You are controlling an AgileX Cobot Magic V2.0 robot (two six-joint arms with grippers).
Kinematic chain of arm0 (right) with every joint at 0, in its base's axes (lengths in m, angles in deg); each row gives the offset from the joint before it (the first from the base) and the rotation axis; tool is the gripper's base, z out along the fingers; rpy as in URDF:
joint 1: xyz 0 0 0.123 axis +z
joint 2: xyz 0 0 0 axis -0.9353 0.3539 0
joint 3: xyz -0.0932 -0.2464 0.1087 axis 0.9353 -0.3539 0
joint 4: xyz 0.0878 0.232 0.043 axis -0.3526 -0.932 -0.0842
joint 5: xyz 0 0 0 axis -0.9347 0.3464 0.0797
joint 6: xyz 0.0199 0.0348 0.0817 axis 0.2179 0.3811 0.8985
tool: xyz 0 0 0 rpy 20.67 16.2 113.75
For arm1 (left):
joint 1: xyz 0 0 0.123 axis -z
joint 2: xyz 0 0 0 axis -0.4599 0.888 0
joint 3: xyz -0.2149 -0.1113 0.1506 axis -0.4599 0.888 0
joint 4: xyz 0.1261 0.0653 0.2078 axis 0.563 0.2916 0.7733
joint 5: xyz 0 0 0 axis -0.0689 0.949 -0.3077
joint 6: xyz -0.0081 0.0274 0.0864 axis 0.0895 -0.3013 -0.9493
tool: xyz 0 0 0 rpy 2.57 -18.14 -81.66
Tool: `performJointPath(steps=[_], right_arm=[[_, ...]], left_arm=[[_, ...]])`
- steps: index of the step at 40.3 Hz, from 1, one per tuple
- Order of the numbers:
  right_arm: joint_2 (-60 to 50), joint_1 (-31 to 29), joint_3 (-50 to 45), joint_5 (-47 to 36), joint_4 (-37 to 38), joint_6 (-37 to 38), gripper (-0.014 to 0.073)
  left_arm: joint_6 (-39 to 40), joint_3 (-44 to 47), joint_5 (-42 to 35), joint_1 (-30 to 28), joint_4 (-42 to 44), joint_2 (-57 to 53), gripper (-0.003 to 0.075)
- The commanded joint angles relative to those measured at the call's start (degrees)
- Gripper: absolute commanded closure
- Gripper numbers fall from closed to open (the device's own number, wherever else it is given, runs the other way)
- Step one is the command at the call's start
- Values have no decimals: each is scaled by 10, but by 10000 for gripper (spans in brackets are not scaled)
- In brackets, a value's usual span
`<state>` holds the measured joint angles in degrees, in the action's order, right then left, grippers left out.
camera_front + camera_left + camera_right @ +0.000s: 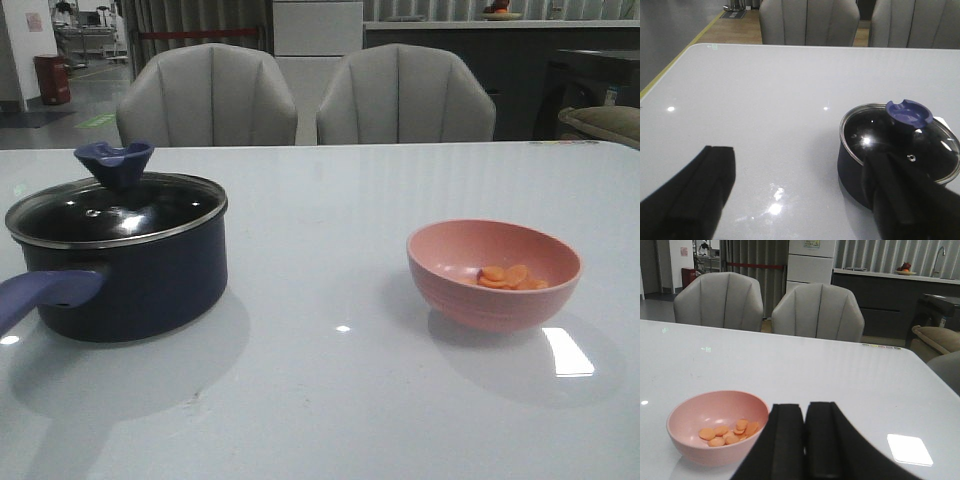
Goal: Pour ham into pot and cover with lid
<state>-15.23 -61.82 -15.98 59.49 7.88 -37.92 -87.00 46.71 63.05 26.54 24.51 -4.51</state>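
Observation:
The navy pot (150,290) stands on the left of the table, its handle (45,292) pointing to the near left. The glass lid (120,212) with its blue knob (113,162) sits on the pot. The ham (510,277) lies in a pink bowl (470,305) on the right. Neither gripper shows in the front view. My left gripper (797,155) is open and empty above the table, with the pot (849,170) and lid (892,142) partly behind one finger (900,195). My right gripper (805,407) is shut and empty beside the bowl (690,445) and ham (730,431).
The white glossy table (330,400) runs to a far edge with two grey chairs (205,95) behind it. A counter and cabinets stand further back. Bright light reflections lie on the tabletop near the bowl.

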Motion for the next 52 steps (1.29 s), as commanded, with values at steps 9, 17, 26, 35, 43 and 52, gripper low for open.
performJointPath(steps=[9, 17, 26, 35, 43, 52], right_arm=[[-11, -3, 3, -51, 6, -3, 456], [-11, -3, 3, -51, 6, -3, 456], [-12, -3, 3, -51, 6, -3, 456], [-12, -3, 3, -51, 6, -3, 456], [-12, -3, 3, -51, 6, -3, 456], [-12, -3, 3, -51, 6, -3, 456]], left_arm=[[5, -116, 67, 58, -1, 135, 94], [5, -235, 137, 59, -7, 288, 94], [5, -375, 206, 66, -40, 440, 94], [41, -492, 243, 140, -18, 562, 94], [151, -582, 287, 208, 95, 658, 94], [192, -664, 335, 229, 94, 746, 94]])
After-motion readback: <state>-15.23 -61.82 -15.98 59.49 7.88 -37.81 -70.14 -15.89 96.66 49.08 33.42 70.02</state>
